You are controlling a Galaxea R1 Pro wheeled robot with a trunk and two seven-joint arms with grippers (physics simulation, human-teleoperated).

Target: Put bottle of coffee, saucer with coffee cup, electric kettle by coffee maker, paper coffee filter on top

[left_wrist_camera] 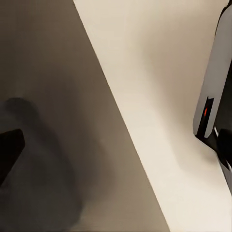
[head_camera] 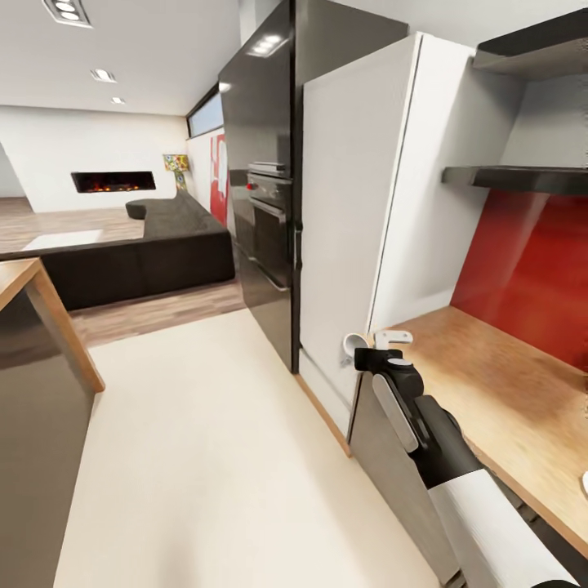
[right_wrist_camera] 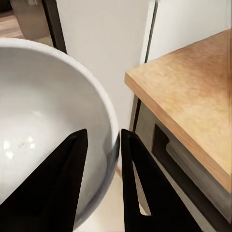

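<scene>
A: Right pincer, wide or narrow?

B: Narrow, clamped on the coffee cup. One finger inside the white bowl, the other outside, rim pinched between.

A: And where, exactly?

B: Held in the air just off the corner of the wooden table, near the tall white cabinet, above the cream floor. Not touching the table.

A: Pointing which way?

B: Tipped over, going by the head view. Mouth turned sideways, away from the table; long axis closer to level than upright.

A: Left pincer?

B: Just a dark tip at each side edge of the left wrist view, the left one in front of a grey panel. Wide.
</scene>
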